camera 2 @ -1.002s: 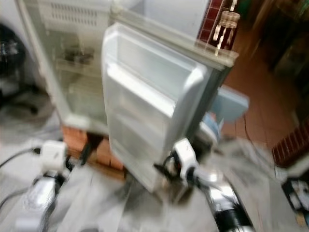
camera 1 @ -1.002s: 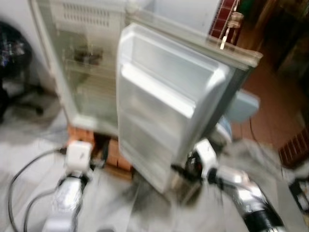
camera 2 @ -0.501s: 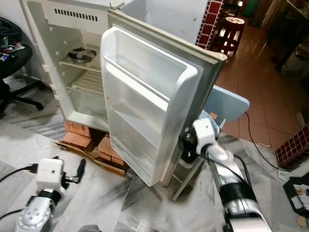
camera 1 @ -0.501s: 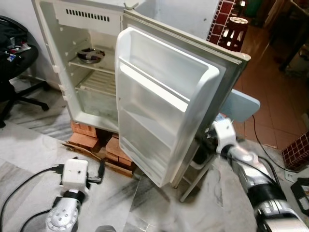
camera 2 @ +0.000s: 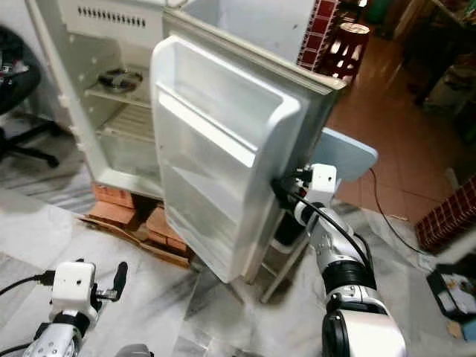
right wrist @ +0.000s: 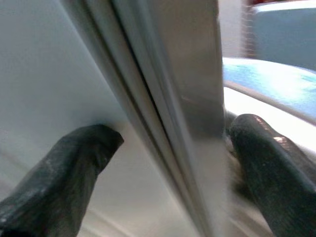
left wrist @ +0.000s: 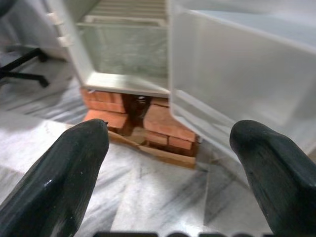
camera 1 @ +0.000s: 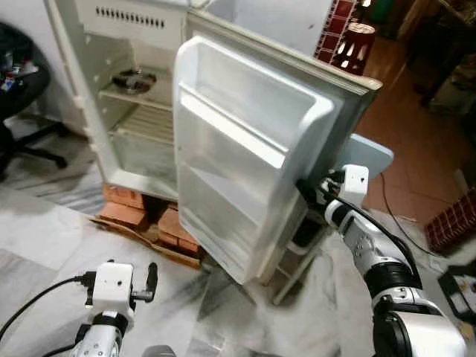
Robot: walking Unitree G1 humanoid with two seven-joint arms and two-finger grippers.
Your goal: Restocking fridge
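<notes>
The white fridge [camera 1: 111,141] stands open on the left. Its door [camera 1: 245,149] swings out toward me with bare door shelves. My right gripper [camera 1: 309,192] is at the door's free edge, about halfway up. In the right wrist view the right gripper [right wrist: 173,143] is open and straddles that edge, with one finger [right wrist: 84,158] on the white inner liner and the other [right wrist: 261,148] on the outer side. My left gripper [camera 1: 151,279] hangs low over the marble floor, open and holding nothing, facing the fridge's base [left wrist: 123,84].
A dark round dish [camera 1: 134,78] sits on the fridge's upper shelf. Red bricks [camera 1: 134,204] prop the fridge up. A light blue seat [camera 1: 368,156] stands right behind the door. A black office chair [camera 1: 18,97] is at the far left, and a cable [camera 1: 37,297] trails on the floor.
My right gripper has moved mostly sideways and slightly up at the door's free edge. The camera has shifted and steadied. The left arm stays low.
</notes>
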